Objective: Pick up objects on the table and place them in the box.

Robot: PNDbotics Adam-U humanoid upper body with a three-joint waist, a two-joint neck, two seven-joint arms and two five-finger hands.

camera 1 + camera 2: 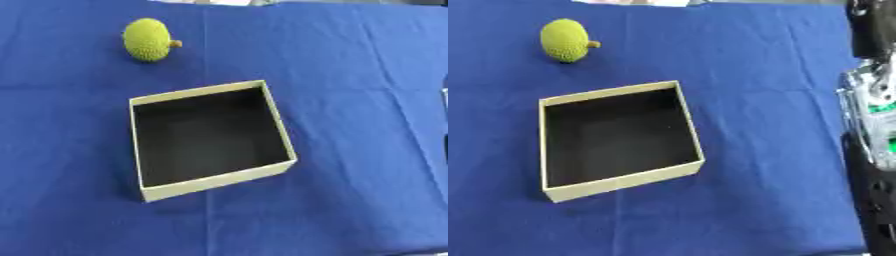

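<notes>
A yellow-green bumpy fruit (147,39) with a short brown stem lies on the blue cloth at the far left. An open cream box (210,137) with a dark, empty inside stands in the middle of the table, turned slightly askew. The fruit lies apart from the box, beyond its far left corner. My right arm (871,115), black and silver, runs along the right edge of the right eye view, clear of both things. A dark shape at its upper end (868,25) may be the hand, and its state is not visible. My left hand shows in neither view.
The blue cloth (350,75) covers the whole table, with fold lines across it. A pale strip shows past the far edge at the top.
</notes>
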